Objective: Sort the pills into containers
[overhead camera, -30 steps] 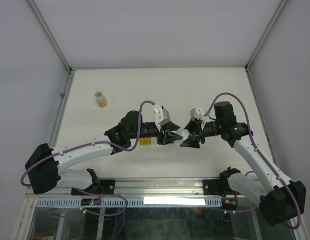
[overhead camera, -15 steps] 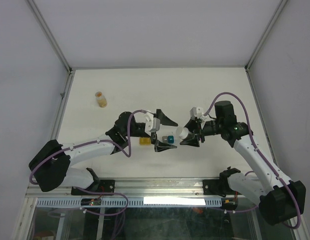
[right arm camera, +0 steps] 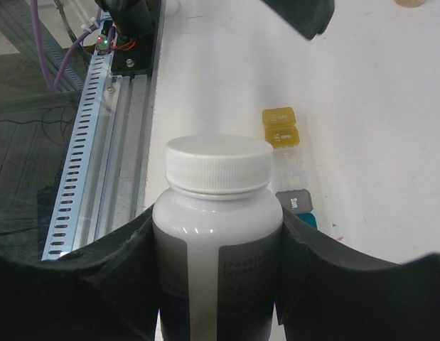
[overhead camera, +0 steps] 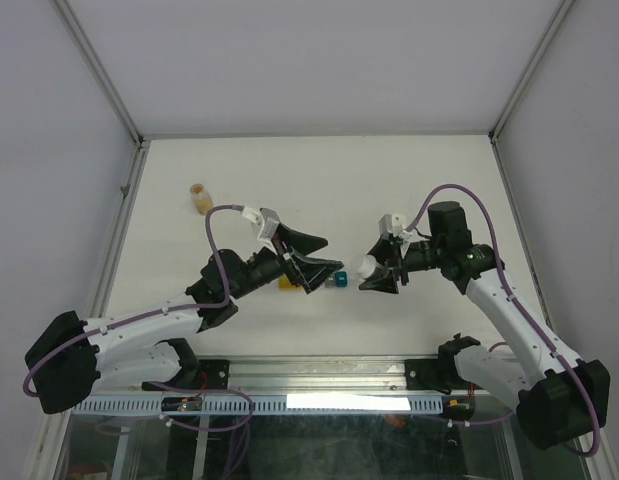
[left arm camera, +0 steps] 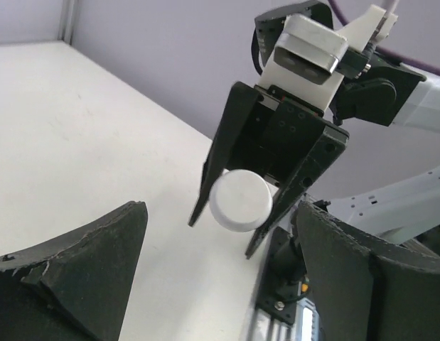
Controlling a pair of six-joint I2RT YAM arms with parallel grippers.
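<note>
- Right claw [overhead camera: 381,270], centre-right of the top view, grasps a white bottle [right arm camera: 218,234]. Its cap [right arm camera: 218,165] is on and points left.
- Left claw [overhead camera: 327,254] is released, jaws spread and empty. It sits just left of the cap, apart from it, roughly on the bottle's long axis.
- Containers [right arm camera: 289,167] lie on the table [overhead camera: 409,180] beneath the two claws, row running left-right, yellow end left, teal end right.
- Judgement: uncapping comes next. The left claw is nearer, and nothing stands between.
- Vial [overhead camera: 200,198] stands upper left, well apart.
</note>
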